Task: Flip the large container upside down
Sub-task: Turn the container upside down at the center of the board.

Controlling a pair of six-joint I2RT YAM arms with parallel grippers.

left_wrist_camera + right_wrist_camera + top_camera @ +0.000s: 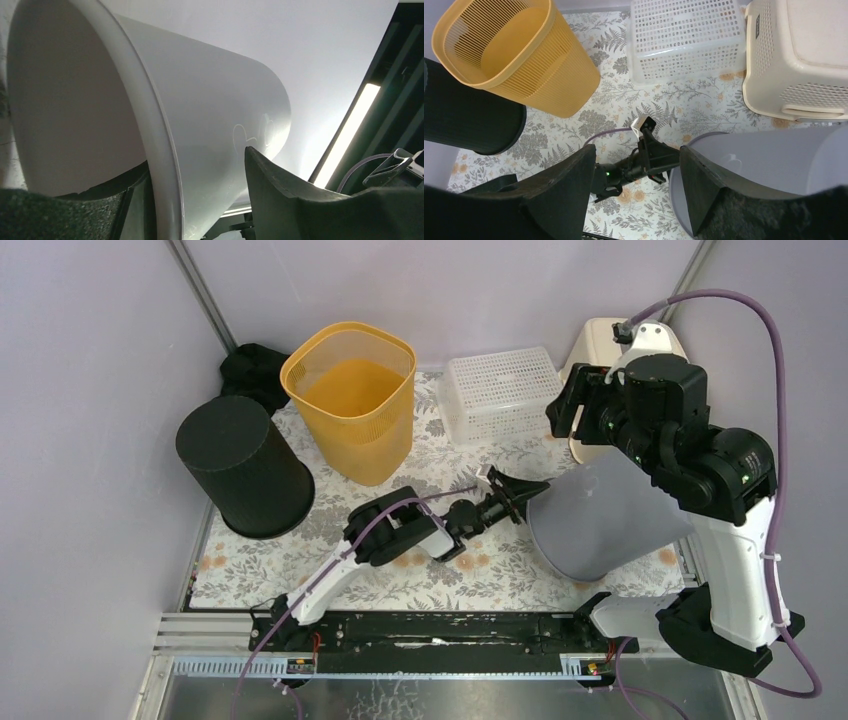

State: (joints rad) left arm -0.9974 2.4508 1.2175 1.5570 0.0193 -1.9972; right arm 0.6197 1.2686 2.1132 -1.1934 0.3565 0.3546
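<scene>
While the left gripper (515, 492) straddles the grey container's (600, 515) rim, tilted mouth-left, rotation should proceed slowly. Right gripper (636, 175) hangs open, holding nothing.

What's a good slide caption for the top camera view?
Left gripper straddles the tilted grey container's rim while the right gripper hovers open above.

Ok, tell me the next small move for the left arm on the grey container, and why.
Probably keep rotating the wrist to tip the grey container further toward mouth-down. The left gripper has its fingers straddling the rim, and the container is only tilted. The right gripper hangs open above.
</scene>
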